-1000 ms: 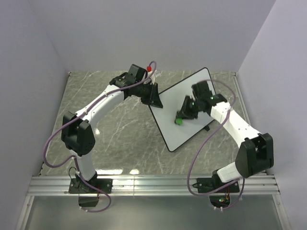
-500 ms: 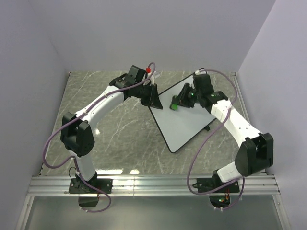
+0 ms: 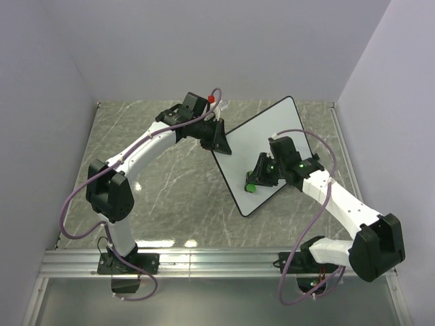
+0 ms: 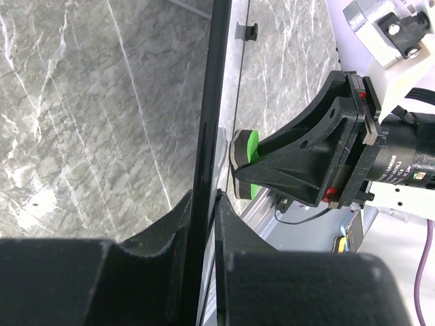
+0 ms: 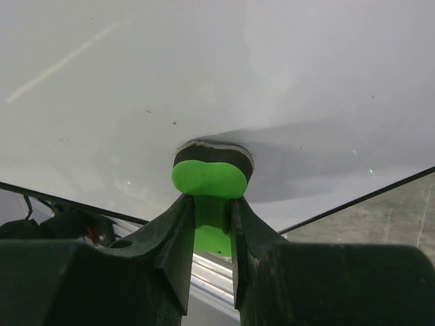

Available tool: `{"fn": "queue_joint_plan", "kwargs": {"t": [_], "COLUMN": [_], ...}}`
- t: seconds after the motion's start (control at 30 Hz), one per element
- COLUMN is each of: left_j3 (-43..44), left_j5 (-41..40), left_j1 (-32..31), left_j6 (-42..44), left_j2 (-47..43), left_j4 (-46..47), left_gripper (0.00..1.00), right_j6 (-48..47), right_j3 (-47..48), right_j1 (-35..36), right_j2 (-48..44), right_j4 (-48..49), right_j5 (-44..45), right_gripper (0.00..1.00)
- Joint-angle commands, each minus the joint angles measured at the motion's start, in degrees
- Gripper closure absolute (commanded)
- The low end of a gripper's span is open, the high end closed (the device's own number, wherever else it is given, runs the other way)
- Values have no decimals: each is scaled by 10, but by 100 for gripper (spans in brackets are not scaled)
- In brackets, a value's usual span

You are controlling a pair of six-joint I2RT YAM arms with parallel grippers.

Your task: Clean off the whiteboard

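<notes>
The whiteboard (image 3: 272, 129) sat skewed on the desk's (image 3: 163, 197) right half, its left edge clamped in the left jaws. The right jaws gripped a green eraser (image 3: 251, 187), pressed against the board's face near its near corner.

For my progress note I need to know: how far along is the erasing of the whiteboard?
Mostly done: the whiteboard looks white almost everywhere. In hand: the left hand clamps the board's edge, and the right hand presses the green eraser against the surface close to one edge. Left: a few tiny red specks and one faint streak, seen in the right wrist view.
</notes>
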Motion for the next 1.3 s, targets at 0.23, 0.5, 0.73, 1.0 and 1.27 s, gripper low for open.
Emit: {"fn": "queue_joint_plan", "kwargs": {"t": [0.23, 0.5, 0.73, 1.0, 1.27], "left_j3": [1, -3, -50, -5, 52], "left_j5": [-107, -156, -168, -194, -163], "left_j1": [-24, -23, -21, -16, 6], "left_j6": [48, 12, -33, -74, -107], "left_j2": [25, -4, -59, -56, -48], "left_j4": [-59, -6, 120, 196, 240], "left_gripper": [100, 100, 100, 100, 100], "right_j6": [-19, -30, -22, 25, 14], "right_j3": [38, 73, 42, -34, -51], "right_j1": [-45, -163, -186, -196, -198], "right_j2": [-34, -58, -125, -216, -253], "right_j4": [-37, -49, -102, -128, -156], "right_j5": [99, 78, 160, 182, 197], "right_gripper": [100, 100, 100, 100, 100]}}
